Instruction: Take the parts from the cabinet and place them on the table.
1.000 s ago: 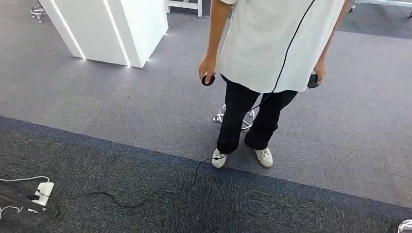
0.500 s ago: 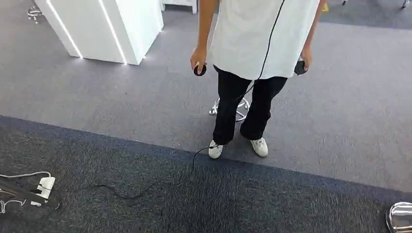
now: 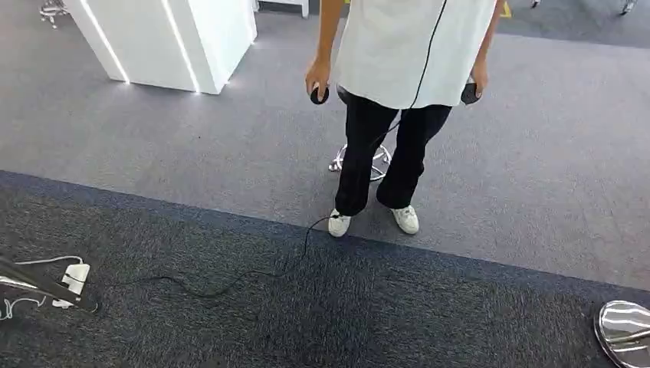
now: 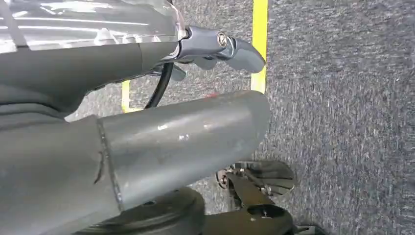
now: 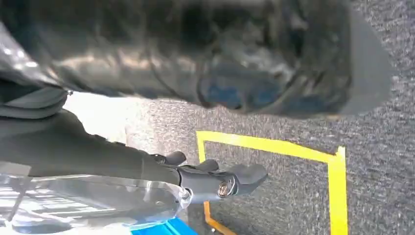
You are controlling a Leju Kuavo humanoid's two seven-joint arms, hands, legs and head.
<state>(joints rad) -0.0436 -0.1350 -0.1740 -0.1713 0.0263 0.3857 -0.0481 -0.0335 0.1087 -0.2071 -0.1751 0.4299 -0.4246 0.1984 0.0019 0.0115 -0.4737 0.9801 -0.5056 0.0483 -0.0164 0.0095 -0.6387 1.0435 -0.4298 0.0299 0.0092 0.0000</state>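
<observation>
Along the floor at the far left lies a white power strip [image 3: 73, 277] with a black cable [image 3: 230, 285] trailing rightward over the dark carpet [image 3: 345, 322], probably laid there just to feed the rig. Behind it, up in the left corner, stands a white cabinet [image 3: 172, 38] with lit edges; whether it is the one that holds the parts I cannot tell, for no parts and no table are visible from here, so the fetching looks not yet begun. In the middle a person [image 3: 398, 54] in a white shirt and black trousers stands on the lighter carpet, a small dark controller [image 3: 320, 95] in each hand, which suggests they are steering or minding the robot. A chrome stool base [image 3: 360, 162] sits just behind their legs, and another chrome base [image 3: 625, 331] shows at the far right.

Both arms seem to hang at the robot's sides, their wrist cameras looking down at carpet and yellow floor tape [image 4: 259, 44]. The left hand [image 4: 215, 46] holds nothing, its dark fingers lying fairly straight and loose. The right hand [image 5: 215, 178] is likewise empty, fingers extended and slightly apart, though the blurred view makes that less sure.
</observation>
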